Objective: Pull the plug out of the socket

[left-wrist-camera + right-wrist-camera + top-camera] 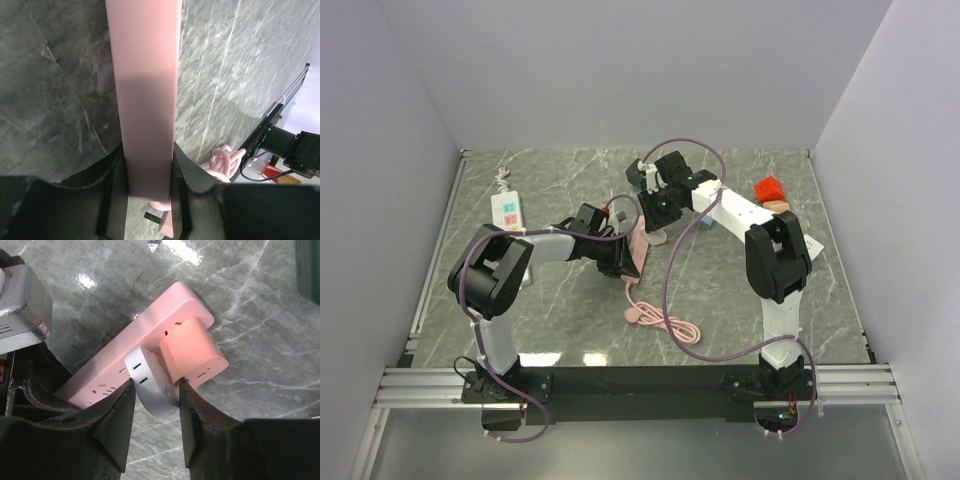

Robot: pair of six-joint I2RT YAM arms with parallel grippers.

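Observation:
A pink socket strip (107, 372) lies on the marble table, slightly tilted. A white plug (150, 390) and a salmon-orange plug (192, 355) sit side by side in it near its end. My right gripper (156, 385) is shut on the white plug, one finger (115, 425) pressing its left side and the other against its right. My left gripper (147, 150) is shut on the other end of the pink socket strip (145, 90). In the top view the strip (634, 243) runs between the left gripper (620, 262) and the right gripper (655, 212).
The strip's pink cable (665, 322) lies coiled on the table toward the near edge. A white power strip (508, 210) sits at the left. A red block (769, 188) and an orange piece (777, 206) are at the back right. Walls enclose three sides.

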